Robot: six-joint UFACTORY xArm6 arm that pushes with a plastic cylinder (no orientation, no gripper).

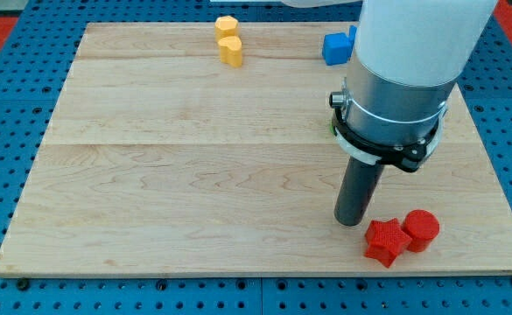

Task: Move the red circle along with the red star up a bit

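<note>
The red star point(385, 241) lies near the board's bottom right. The red circle point(421, 229) sits just to its right, touching or nearly touching it. My tip point(351, 222) rests on the board just left of the red star and slightly above it, close to it with a small gap. The arm's white and grey body rises above it and hides the board behind.
Two yellow blocks point(229, 41) stand one behind the other at the top centre. A blue block point(336, 48) sits at the top, partly hidden by the arm. A bit of green shows at the arm's left edge point(333, 133). The wooden board point(150, 175) ends close below the red blocks.
</note>
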